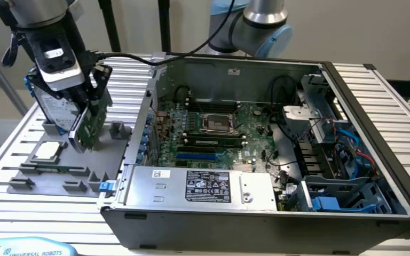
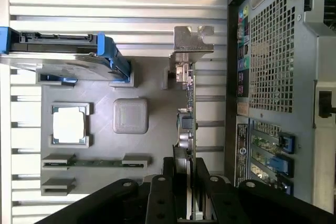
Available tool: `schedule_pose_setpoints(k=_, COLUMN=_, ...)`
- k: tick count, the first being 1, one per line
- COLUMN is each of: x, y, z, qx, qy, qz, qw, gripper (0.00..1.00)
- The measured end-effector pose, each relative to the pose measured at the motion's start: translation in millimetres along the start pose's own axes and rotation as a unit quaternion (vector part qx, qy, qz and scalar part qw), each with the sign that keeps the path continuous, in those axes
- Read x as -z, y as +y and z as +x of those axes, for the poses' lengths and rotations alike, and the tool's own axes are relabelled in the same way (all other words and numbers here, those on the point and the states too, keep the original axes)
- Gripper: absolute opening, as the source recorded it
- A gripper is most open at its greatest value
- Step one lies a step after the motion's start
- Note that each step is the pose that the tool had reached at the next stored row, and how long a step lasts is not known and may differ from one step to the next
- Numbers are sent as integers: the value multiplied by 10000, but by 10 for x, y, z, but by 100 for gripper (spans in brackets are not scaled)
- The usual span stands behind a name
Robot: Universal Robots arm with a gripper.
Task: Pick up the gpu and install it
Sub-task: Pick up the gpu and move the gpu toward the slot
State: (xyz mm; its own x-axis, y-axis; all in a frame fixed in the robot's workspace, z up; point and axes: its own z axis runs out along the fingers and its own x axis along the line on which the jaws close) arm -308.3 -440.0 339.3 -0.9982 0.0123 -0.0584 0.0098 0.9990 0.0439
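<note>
The gpu is a green card held upright on edge over the grey parts tray, at the exterior view's left, outside the computer case. My gripper is shut on its upper edge. Seen from the wrist, the gpu is edge-on, with its silver bracket at the far end and my gripper clamping it from both sides. Its lower edge sits close to the tray; whether they touch I cannot tell. The motherboard lies open inside the case.
A silver hard drive with blue rails stands on the tray just behind the gpu. A processor chip and a memory stick also rest in tray slots. The case wall rises right beside the tray. A power supply fills the case's near side.
</note>
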Motion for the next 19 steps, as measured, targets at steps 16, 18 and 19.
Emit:
schedule_pose_setpoints(k=16, x=696, y=31, z=-529, qx=18, qy=35, qz=-28, qw=10000, gripper=27)
schedule_pose_setpoints(k=18, x=783, y=35, z=-625, qx=19, qy=43, qz=-34, qw=10000, gripper=27)
schedule_pose_setpoints(k=19, x=824, y=37, z=-671, qx=20, qy=49, qz=-36, qw=10000, gripper=27)
